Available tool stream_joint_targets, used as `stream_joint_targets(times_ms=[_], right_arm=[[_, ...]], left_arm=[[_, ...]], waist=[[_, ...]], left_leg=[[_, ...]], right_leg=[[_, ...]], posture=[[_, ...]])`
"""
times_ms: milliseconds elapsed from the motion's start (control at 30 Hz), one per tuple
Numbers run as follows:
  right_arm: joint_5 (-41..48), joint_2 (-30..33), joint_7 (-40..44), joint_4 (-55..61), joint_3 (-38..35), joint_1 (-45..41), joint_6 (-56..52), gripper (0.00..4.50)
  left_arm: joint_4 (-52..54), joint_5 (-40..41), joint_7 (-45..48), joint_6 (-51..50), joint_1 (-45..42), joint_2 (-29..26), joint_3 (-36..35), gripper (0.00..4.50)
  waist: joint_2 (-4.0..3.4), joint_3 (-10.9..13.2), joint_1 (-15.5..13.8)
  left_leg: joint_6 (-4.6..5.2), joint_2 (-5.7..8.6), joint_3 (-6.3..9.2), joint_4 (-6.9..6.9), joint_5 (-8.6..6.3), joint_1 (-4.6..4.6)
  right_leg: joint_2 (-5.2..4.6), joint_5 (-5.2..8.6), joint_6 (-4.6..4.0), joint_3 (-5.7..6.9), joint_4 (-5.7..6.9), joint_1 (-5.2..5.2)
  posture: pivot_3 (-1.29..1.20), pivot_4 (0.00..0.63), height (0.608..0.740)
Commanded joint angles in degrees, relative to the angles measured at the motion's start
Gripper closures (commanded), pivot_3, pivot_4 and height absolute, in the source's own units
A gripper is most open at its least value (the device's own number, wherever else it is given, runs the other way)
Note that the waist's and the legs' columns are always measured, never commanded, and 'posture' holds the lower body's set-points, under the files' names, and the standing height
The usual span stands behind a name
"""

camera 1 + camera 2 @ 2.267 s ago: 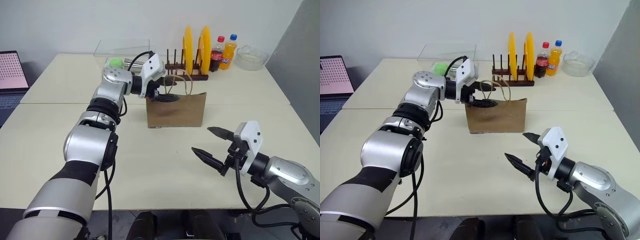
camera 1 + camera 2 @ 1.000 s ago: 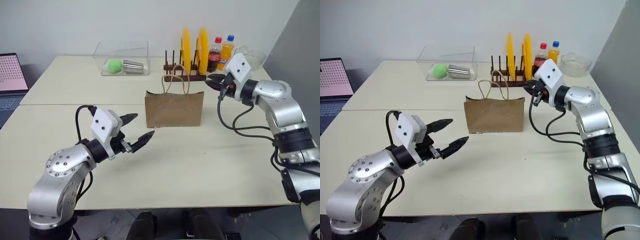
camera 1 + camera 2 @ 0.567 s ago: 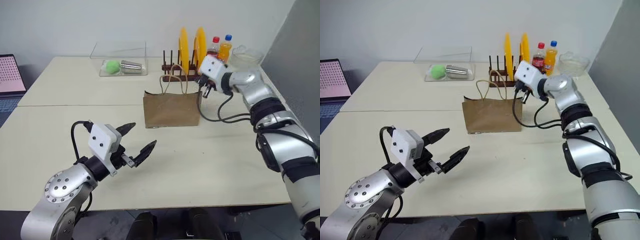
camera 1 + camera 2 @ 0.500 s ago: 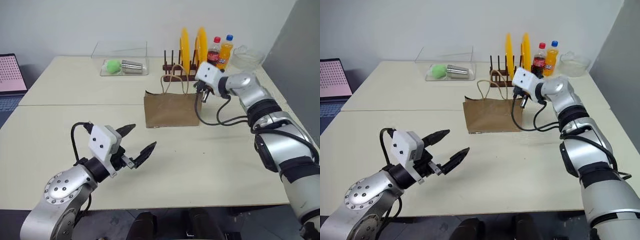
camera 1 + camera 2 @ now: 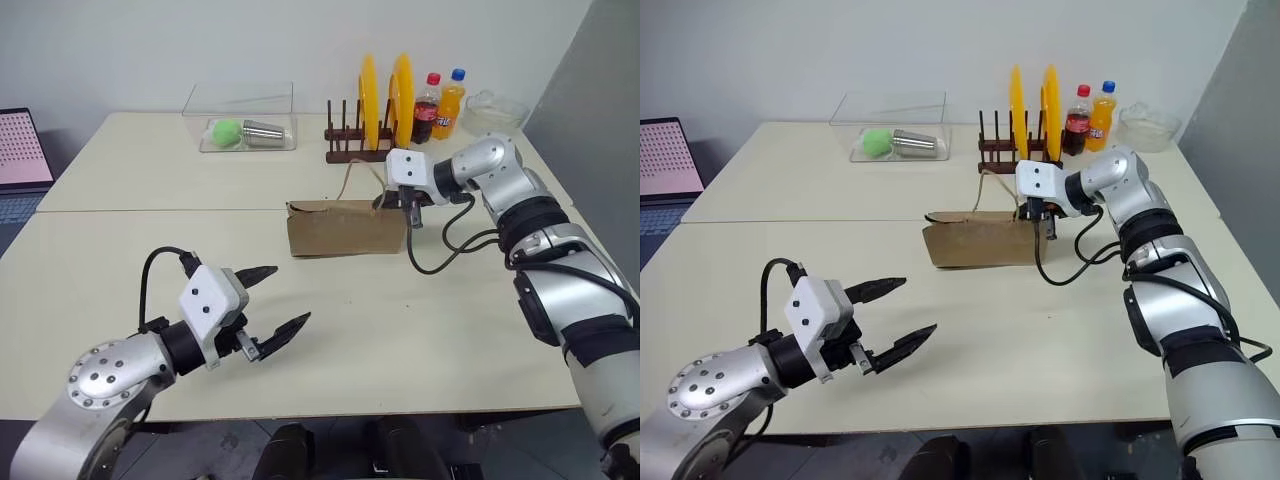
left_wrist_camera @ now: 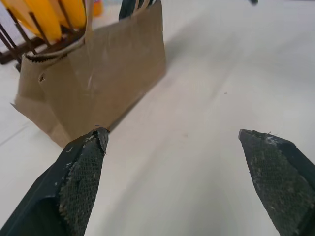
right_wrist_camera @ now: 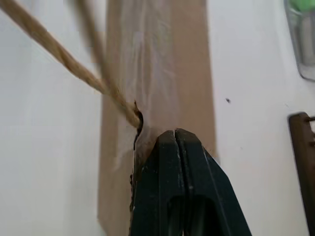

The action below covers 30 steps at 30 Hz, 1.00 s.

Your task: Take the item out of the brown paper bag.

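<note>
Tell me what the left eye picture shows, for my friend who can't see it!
The right pincer, shut, presses on the top edge of the brown paper bag, which looks squashed low on the cream table. The left pincer hangs open near the table's front, away from the bag. Behind stand yellow plates in a rack and two soda bottles.

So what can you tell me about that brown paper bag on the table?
The bag is creased brown kraft paper with thin tan loop handles rising from its top edge. It sits near the middle of the table, in front of the dish rack, looking squashed low. The right gripper, shut, presses at its top right corner beside a handle's root. The open left gripper is well short of it. No contents are visible.
</note>
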<state>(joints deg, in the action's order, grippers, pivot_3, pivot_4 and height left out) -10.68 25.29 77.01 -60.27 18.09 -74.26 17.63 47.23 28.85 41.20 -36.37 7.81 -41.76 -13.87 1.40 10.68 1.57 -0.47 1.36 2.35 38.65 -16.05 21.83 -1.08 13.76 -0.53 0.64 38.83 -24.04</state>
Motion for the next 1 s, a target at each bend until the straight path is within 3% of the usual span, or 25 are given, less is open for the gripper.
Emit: stream_joint_targets(times_ms=[33,233,467,600,667,833,1000], right_arm=[[3.42,1.95,5.18,10.21,-1.36,3.48,-3.06,4.47],[6.09,3.87,7.89,25.42,-1.25,11.1,-10.07,4.47],[8.34,5.75,6.77,33.75,-2.8,14.3,-13.8,4.47],[13.36,9.42,6.45,45.14,-6.42,19.4,-20.74,4.47],[17.09,12.52,3.91,56.12,-10.48,26.28,-29.11,4.47],[24.22,19.3,-2.87,78.6,-20.34,43.15,-45.81,3.04],[31.75,22.0,-9.49,97.35,-29.58,59.86,-57.43,1.26]], left_arm=[[-0.68,-0.05,3.55,3.35,0.9,-2.44,-1.2,0.0],[-3.62,-0.3,7.72,6.09,0.45,-5.91,-1.25,0.0],[-8.5,-1.03,11.6,9.9,-2.86,-8.8,-0.67,0.0],[-10.06,-1.51,13.38,11.95,-6.59,-9.01,2.11,0.0],[-11.68,-3.86,14.73,14.35,-10.33,-9.04,6.11,0.0],[-17.84,-9.68,20.02,22.22,-19.1,-8.23,15.6,0.0],[-26.25,-13.98,28.19,33.06,-25.99,-6.43,23.95,0.0]], waist=[[-0.01,0.01,-0.03],[-0.06,0.04,-0.1],[-0.11,0.07,-0.09],[-0.13,0.08,-0.47],[-0.13,0.08,-1.11],[-0.14,0.09,-2.25],[-0.21,0.12,-2.05]], left_leg=[[0.0,0.0,-0.01,-0.01,0.0,0.0],[0.0,-0.02,0.02,-0.05,0.0,0.0],[0.0,-0.01,0.02,-0.05,0.0,0.01],[0.0,-0.02,0.08,-0.05,0.0,0.07],[0.0,-0.01,0.1,-0.07,-0.01,0.1],[0.0,0.0,0.14,-0.18,-0.01,0.17],[0.0,-0.03,0.02,-0.25,-0.01,0.11]], right_leg=[[-0.01,0.0,0.0,-0.01,-0.01,0.0],[-0.01,0.0,0.0,0.02,-0.04,0.0],[-0.01,0.01,0.0,0.03,-0.05,-0.02],[-0.01,0.01,0.01,0.1,-0.13,-0.01],[-0.02,0.01,0.01,0.11,-0.2,0.0],[-0.03,0.02,0.03,0.15,-0.32,0.0],[-0.01,0.19,0.32,0.1,-0.35,-0.01]], posture=[[0.0,0.15,0.74],[0.0,0.15,0.74],[0.0,0.15,0.74],[0.0,0.15,0.74],[0.0,0.15,0.74],[0.0,0.15,0.74],[0.0,0.15,0.74]])
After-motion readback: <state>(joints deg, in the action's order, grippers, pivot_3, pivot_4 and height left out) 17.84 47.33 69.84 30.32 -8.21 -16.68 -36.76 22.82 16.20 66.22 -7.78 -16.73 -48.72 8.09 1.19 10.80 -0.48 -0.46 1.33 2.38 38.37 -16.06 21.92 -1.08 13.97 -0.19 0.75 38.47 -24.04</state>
